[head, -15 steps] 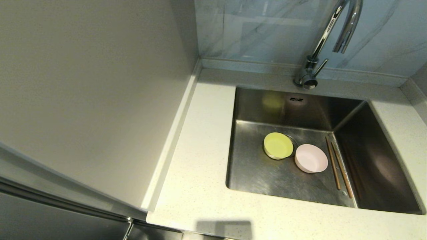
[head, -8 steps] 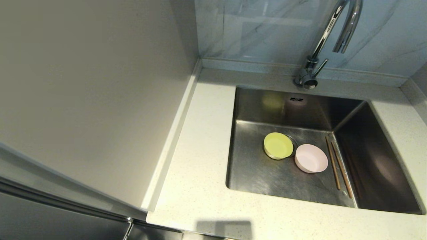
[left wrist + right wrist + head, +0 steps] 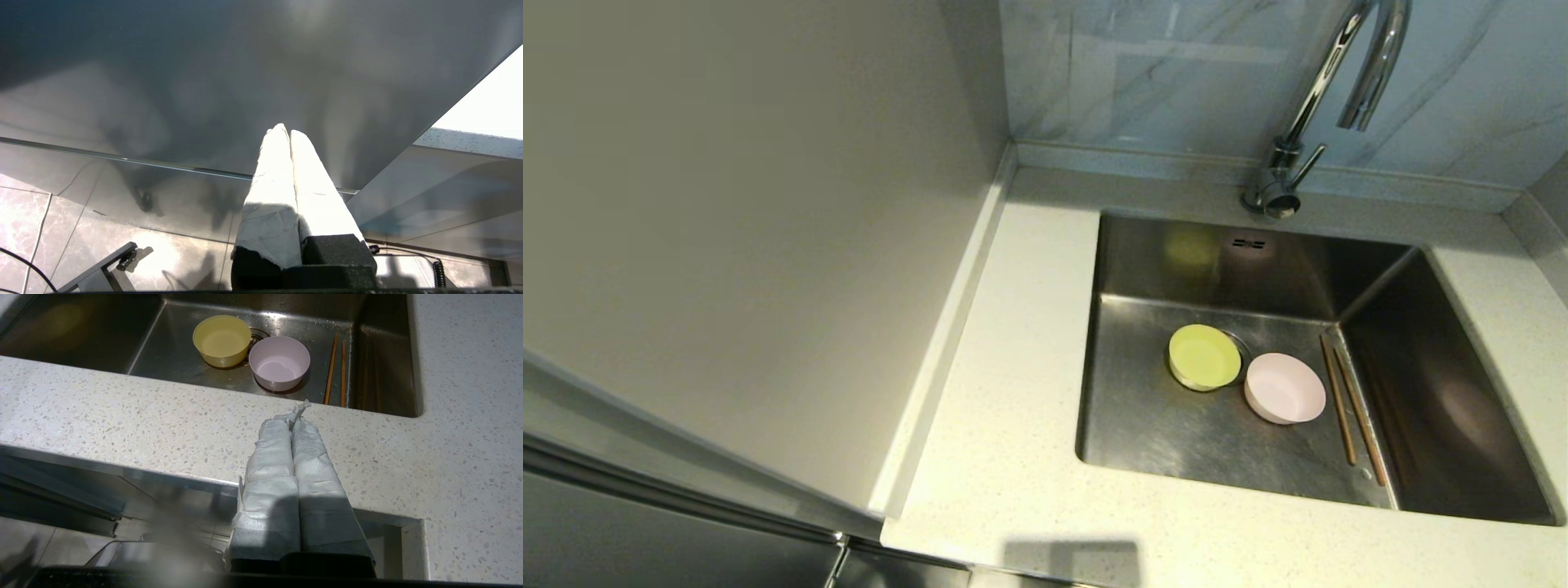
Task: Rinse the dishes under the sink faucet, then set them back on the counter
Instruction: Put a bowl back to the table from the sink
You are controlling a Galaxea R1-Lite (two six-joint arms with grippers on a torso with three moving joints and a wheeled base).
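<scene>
Resting in the sink (image 3: 1160, 425): yellow-green bowl (image 3: 1204, 357), pink bowl (image 3: 1284, 388) just beside it, chopsticks (image 3: 1349, 400) along the right wall. Faucet (image 3: 1339, 73) arches overhead. Right gripper (image 3: 292, 426) and left gripper (image 3: 284, 132), fingers together, hold nothing, the right one above the counter (image 3: 1013, 392) edge.

Both grippers' long tapered fingers (image 3: 282, 192) (image 3: 294, 477) wrapped in white tape on black bases
</scene>
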